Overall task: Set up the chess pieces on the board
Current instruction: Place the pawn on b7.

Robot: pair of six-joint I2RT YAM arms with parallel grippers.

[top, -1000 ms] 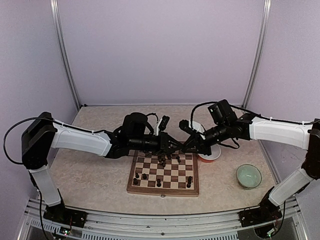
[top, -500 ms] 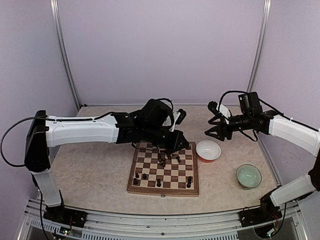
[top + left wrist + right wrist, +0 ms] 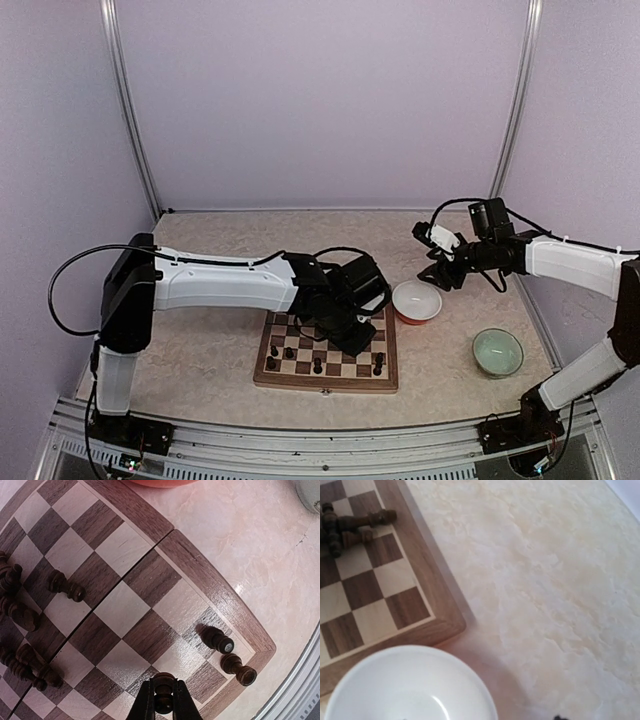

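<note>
Clenching a chess piece upright, the left gripper hangs above the board, beside two standing pieces at its near right corner.

Square checkered wooden chessboard carrying small dark chess pieces; round white bowl just beside at 2 o'clock, pale green bowl farther at 3 o'clock.

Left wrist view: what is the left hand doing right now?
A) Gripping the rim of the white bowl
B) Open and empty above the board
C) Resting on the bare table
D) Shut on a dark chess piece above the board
D: the left hand is pinched on a dark chess piece above the board, near its corner.
</note>
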